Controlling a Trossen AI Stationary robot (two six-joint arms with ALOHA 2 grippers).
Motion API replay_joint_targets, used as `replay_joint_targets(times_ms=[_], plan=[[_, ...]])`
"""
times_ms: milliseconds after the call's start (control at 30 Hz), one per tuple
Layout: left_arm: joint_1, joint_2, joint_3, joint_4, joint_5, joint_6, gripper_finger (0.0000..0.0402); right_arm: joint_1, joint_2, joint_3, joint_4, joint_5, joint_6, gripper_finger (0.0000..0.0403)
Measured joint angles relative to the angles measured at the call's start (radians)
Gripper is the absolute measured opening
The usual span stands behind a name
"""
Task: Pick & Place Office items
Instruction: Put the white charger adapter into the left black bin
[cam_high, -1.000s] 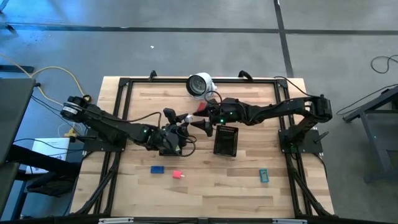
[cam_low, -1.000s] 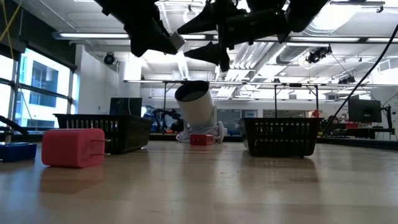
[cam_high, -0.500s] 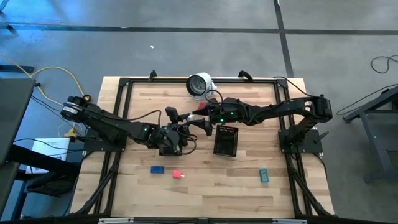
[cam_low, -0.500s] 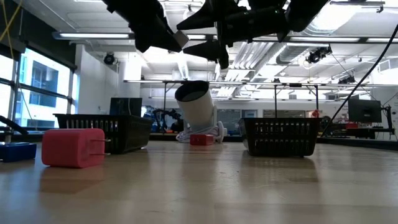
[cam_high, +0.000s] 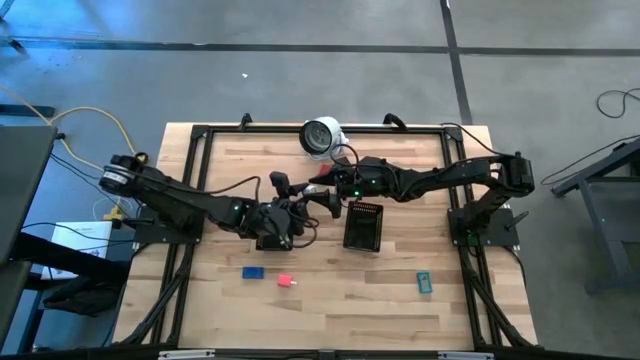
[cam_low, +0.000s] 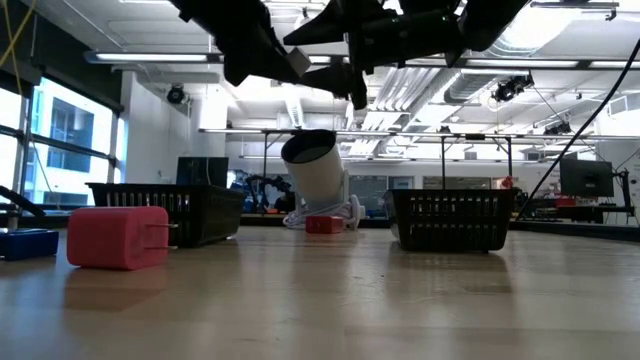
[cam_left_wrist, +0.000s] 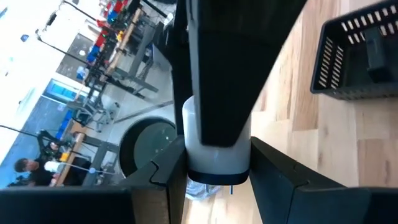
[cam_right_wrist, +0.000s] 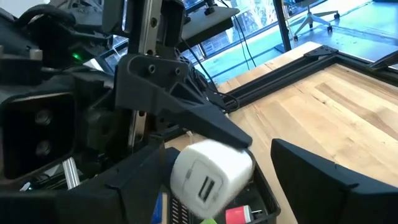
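The left gripper is clamped on a white plug and holds it in the air. The right gripper faces it with its fingers spread apart, one on each side of the plug and not touching it. This looks like a hand-over.

To do it well, the right fingers should close squarely on the plug's free flat sides, clear of the left fingers. The left gripper should let go only once that grip is firm. A tray lies just below both grippers and already holds a red piece.

Well away from both grippers, toward the table's near edge, lie a blue piece, a pink block and a teal piece.

From above, the plug is lost among the dark arms. The second tray is in open view below the right arm, but what it holds cannot be made out.
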Motion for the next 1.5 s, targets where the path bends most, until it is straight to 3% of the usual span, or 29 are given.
replay_joint_targets(times_ms=[167, 467, 1000, 1267, 1500], plan=[[0.000, 0.049, 0.035, 0.014, -0.022, 0.039, 0.0131, 0.000, 0.000, 0.000, -0.008, -0.009, 0.006, 0.0273], [-0.007, 0.071, 0.068, 0.011, -0.164, 0.111, 0.0131, -0.001, 0.000, 0.000, -0.034, -0.024, 0.003, 0.0225], [-0.036, 0.070, 0.069, 0.011, -0.120, 0.104, 0.0131, -0.002, 0.000, 0.000, 0.003, -0.024, -0.004, 0.0214], [-0.037, 0.070, 0.069, 0.009, -0.118, 0.105, 0.0131, -0.003, 0.000, 0.000, 0.001, -0.027, -0.003, 0.0173], [-0.037, 0.070, 0.069, 0.012, -0.112, 0.104, 0.0130, -0.003, 0.000, 0.000, -0.005, -0.029, -0.027, 0.0167]])
